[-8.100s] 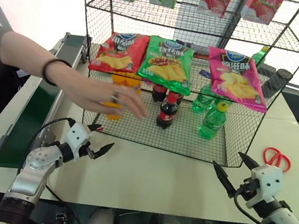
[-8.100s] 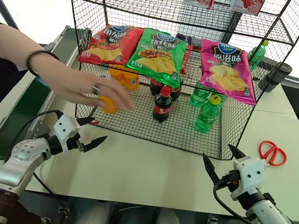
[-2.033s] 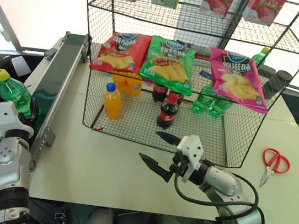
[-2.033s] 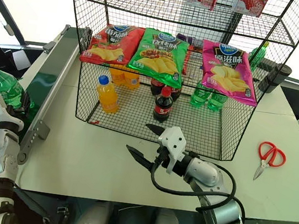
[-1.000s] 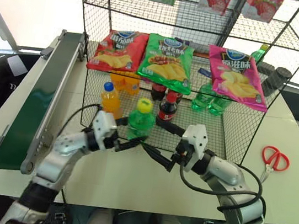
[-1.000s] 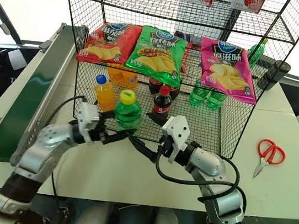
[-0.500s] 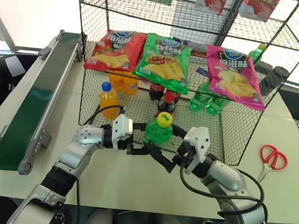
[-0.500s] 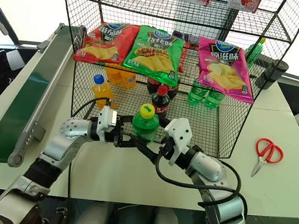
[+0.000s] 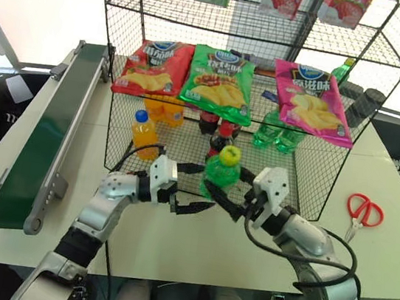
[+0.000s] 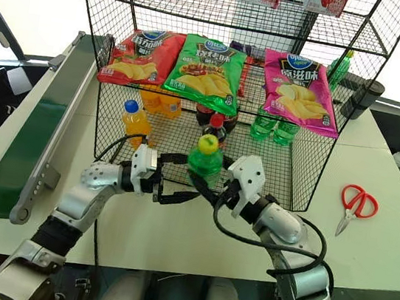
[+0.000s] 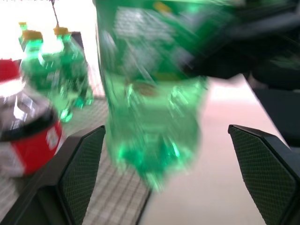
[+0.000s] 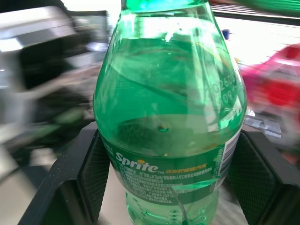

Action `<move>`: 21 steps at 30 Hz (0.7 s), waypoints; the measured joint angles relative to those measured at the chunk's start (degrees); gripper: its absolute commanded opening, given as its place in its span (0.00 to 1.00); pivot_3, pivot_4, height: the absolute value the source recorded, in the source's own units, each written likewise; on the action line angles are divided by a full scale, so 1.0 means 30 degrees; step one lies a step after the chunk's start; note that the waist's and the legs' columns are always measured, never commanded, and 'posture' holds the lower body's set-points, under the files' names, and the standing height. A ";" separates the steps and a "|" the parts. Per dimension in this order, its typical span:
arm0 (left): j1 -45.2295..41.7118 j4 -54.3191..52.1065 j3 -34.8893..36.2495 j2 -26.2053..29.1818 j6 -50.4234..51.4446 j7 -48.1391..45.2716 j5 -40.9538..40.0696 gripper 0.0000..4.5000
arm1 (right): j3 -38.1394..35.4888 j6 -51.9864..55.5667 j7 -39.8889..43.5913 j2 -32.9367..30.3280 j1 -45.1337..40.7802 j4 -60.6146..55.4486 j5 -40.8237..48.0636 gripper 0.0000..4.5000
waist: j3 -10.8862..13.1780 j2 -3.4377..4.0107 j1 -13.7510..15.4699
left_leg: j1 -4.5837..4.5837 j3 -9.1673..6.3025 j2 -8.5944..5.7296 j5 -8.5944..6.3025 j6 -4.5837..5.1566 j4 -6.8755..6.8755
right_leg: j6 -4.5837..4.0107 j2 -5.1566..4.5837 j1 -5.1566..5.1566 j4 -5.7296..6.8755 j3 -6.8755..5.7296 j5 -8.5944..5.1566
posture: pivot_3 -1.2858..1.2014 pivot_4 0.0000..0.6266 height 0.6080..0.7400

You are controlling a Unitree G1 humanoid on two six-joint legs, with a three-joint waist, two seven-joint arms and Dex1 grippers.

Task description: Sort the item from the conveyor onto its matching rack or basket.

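The item, a clear-green bottle [image 9: 220,174] with a yellow cap, hangs upright just in front of the rack's basket wall [image 9: 313,182]. My right gripper [image 9: 227,192] is shut on its lower body; in the right wrist view the bottle [image 12: 168,117] sits between both pads [image 12: 93,178]. My left gripper [image 9: 196,188] stands open just left of the bottle, and its fingers [image 11: 82,171] are spread wide and clear of the bottle [image 11: 150,122]. The conveyor [image 9: 42,150] runs along the table's left side, bare.
The black wire rack [image 9: 116,30] holds chip bags [image 9: 221,82] on its middle tier. Its basket holds an orange bottle [image 9: 143,131], a cola bottle [image 9: 218,133] and green bottles [image 9: 276,135]. Red-handled scissors [image 9: 361,210] lie at the right.
The bottle passed from my left gripper to my right one. The right gripper shut on it and carried it a little right. The left gripper opened.
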 measured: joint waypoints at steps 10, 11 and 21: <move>0.1552 -0.1731 0.1023 -0.0170 0.0955 0.2993 0.0309 1.00 | -0.3062 -0.2155 -0.3311 0.1104 0.1203 0.4235 -0.2162 0.66 | 0.0002 0.0056 0.0347 | 0.0009 0.0012 0.0004 0.0001 -0.0001 0.0004 | 0.0000 -0.0013 0.0002 0.0016 0.0018 0.0000 | 0.52 0.24 1.00; 0.1559 -0.2006 0.1019 -0.0228 0.1153 0.3177 0.0308 1.00 | -0.3230 -0.2383 -0.3556 0.1355 0.0996 0.4790 -0.2202 0.66 | 0.0001 0.0057 0.0320 | 0.0017 0.0013 0.0002 0.0001 -0.0001 0.0004 | -0.0001 -0.0007 0.0004 0.0021 0.0022 0.0000 | 0.52 0.24 1.00; 0.1617 -0.2851 0.0555 -0.0400 0.2052 0.3676 0.0391 1.00 | -0.4286 -0.5198 -0.4848 0.2263 -0.3085 1.1897 -0.2601 0.66 | 0.0004 0.0109 0.0275 | 0.0032 0.0027 0.0001 0.0002 -0.0002 0.0001 | -0.0002 0.0012 0.0003 0.0038 0.0037 -0.0001 | 0.52 0.24 1.00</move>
